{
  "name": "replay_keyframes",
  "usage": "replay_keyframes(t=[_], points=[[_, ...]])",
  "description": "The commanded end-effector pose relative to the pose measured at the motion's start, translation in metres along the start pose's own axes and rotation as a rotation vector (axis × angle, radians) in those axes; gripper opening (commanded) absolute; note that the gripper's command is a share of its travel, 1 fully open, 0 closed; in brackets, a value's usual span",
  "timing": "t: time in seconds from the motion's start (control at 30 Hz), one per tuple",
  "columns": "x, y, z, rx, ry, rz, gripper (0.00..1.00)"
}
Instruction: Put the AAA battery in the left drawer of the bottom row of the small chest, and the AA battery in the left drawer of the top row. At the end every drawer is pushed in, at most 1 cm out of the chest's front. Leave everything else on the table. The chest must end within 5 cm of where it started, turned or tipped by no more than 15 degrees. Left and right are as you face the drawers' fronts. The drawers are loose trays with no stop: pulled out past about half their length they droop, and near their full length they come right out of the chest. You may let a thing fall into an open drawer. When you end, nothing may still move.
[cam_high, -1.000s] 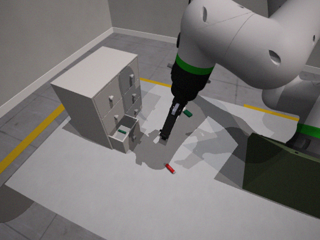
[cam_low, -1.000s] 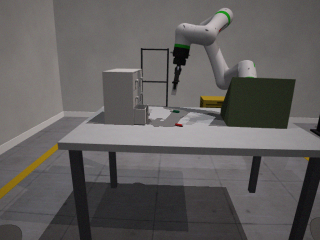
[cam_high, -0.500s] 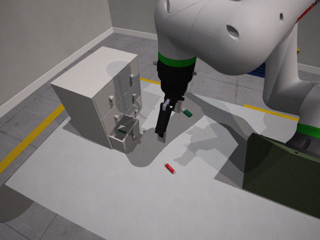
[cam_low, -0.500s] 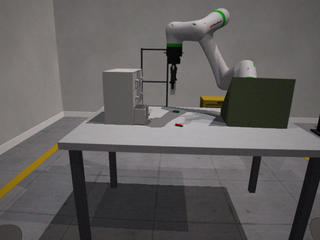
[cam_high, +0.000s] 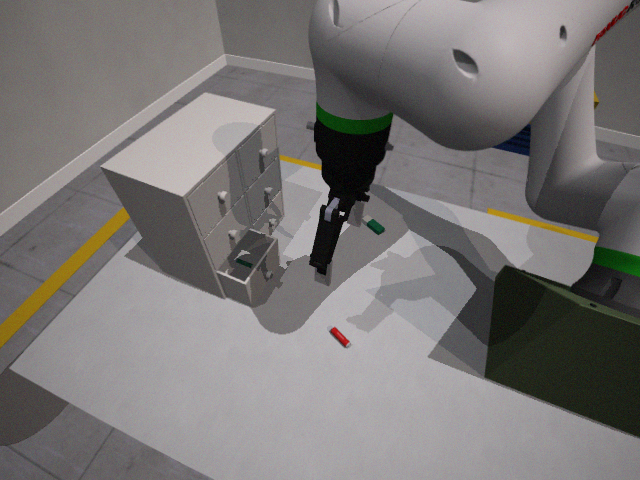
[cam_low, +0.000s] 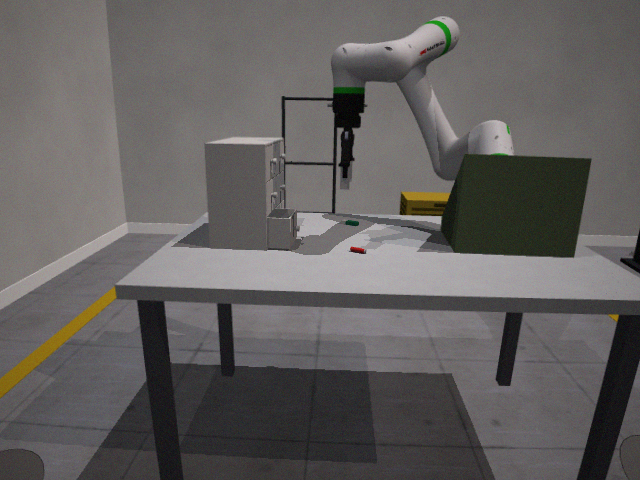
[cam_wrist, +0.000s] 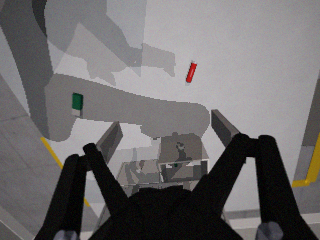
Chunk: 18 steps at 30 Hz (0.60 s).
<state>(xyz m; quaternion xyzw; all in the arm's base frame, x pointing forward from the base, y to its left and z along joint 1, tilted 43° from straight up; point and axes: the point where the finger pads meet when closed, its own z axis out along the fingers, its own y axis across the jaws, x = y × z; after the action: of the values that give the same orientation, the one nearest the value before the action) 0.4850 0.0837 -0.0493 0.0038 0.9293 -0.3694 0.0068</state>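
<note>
Tabletop (cam_high: 206, 372) (cam_low: 361, 276) (cam_wrist: 260, 60) across centre. Chest (cam_high: 155, 170) (cam_low: 237, 196), left in top view; small green battery (cam_high: 244, 262) in its pulled-out bottom-left drawer (cam_high: 263, 281) (cam_low: 282, 232) (cam_wrist: 183, 147). End effector (cam_high: 320, 266) (cam_low: 345, 178) (cam_wrist: 164, 123) above, wide open, holding nothing. Red cylinder (cam_high: 339, 336) (cam_low: 357, 250) (cam_wrist: 191, 72), lower centre.

Chest (cam_high: 155, 139) (cam_low: 236, 196): plain off-white. Cylinder (cam_high: 339, 336) (cam_low: 357, 250) (cam_wrist: 191, 72): 1, red. Panel (cam_high: 558, 351) (cam_low: 516, 206): dark green. Arm (cam_high: 413, 67) (cam_low: 377, 62): white, with green bands. All were so coloured.

The arm (cam_high: 413, 67) (cam_low: 382, 63) is bent at the elbow, its forearm roughly level. The wrist (cam_high: 353, 139) (cam_low: 348, 105) points downward. The jaws (cam_high: 321, 266) (cam_low: 345, 178) are fully open, hold nothing, and hang above the tabletop, apart from it.
</note>
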Motion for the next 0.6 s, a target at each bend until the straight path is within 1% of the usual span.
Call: replay_keyframes(t=[0.0, 0.13, 0.3, 0.33, 0.4, 0.43, 0.57], points=[[0.001, 0.001, -0.001, 0.000, 0.000, 0.054, 1.00], [0.005, 0.002, -0.004, -0.001, 0.000, 0.187, 1.00], [0.013, 0.005, -0.011, -0.001, 0.000, 0.449, 1.00], [0.016, 0.005, -0.012, -0.002, 0.001, 0.484, 1.00], [0.016, 0.005, -0.012, -0.002, 0.001, 0.484, 1.00], [0.018, 0.006, -0.014, -0.002, 0.001, 0.599, 1.00], [0.028, 0.009, -0.021, -0.005, 0.009, 0.746, 1.00]])
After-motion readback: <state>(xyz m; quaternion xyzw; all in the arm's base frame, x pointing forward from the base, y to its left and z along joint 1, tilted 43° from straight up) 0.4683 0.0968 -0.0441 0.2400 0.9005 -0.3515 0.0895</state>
